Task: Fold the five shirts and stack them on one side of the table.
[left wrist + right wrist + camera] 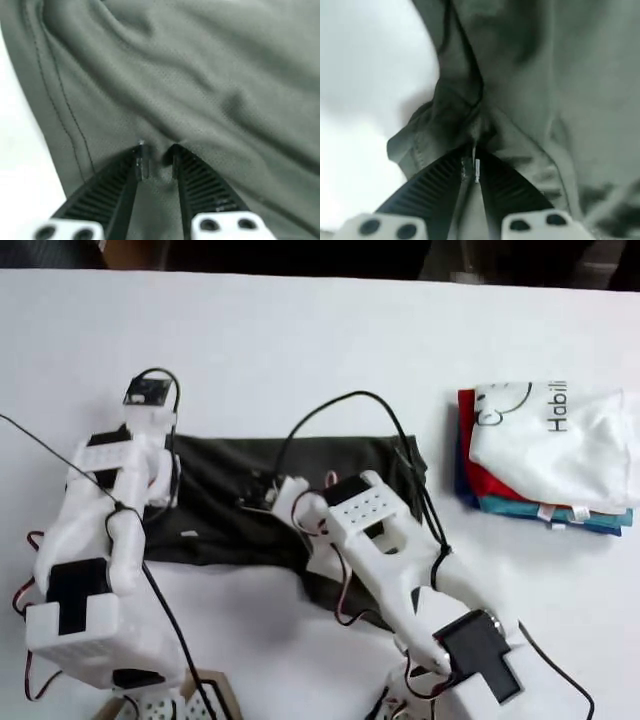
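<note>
While both white arms bend over the white table (pixel 300 330) in the high view, a dark grey-green fabric shirt (pixel 225 515) lies spread lengthwise across the middle of it. The left arm (pixel 110 510) stands over the shirt's left end and the right arm (pixel 390 540) leans across its near right part. Well apart on the right side of the table sits a stack of folded shirts (pixel 560 445), white on top with red, blue and teal layers beneath.

From the left wrist view, the left gripper (pixel 158 161) has its black ribbed fingers drawn close together, nipping a small ridge of the grey-green cloth near a stitched hem, with bare table just beside that hem.

From the right wrist view, the right gripper (pixel 474 167) is pressed together on a bunched fold at the shirt's edge, the cloth gathered into creases at its tips and the white table beyond.
</note>
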`<state>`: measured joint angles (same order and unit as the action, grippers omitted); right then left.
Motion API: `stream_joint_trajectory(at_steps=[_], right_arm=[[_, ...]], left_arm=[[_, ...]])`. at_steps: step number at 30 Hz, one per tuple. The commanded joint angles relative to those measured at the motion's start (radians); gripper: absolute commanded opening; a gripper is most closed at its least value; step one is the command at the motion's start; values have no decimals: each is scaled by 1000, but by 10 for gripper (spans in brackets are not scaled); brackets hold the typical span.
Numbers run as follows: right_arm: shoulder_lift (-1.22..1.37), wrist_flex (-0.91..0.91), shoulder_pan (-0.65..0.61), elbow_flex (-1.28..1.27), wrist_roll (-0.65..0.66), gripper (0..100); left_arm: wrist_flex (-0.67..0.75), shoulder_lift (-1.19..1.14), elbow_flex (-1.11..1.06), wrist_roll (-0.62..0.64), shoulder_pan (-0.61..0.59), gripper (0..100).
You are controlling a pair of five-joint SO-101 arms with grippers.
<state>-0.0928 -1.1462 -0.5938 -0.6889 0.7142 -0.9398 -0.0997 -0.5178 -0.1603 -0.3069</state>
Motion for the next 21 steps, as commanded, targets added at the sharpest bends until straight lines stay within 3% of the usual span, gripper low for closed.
stream_joint_trajectory(at_steps=[1,10,15,21], right_arm=[[-107,-68,-2,38,-9,21],[-375,-245,-2,25,-9,21],[-312,-114,-18,-23,-81,25],[-120,-18,-130,-28,-135,84]], left_arm=[[-3,52,42,3,-14,103],[-3,51,42,3,-9,103],[-3,49,42,3,-9,103],[-3,48,42,3,-9,103]])
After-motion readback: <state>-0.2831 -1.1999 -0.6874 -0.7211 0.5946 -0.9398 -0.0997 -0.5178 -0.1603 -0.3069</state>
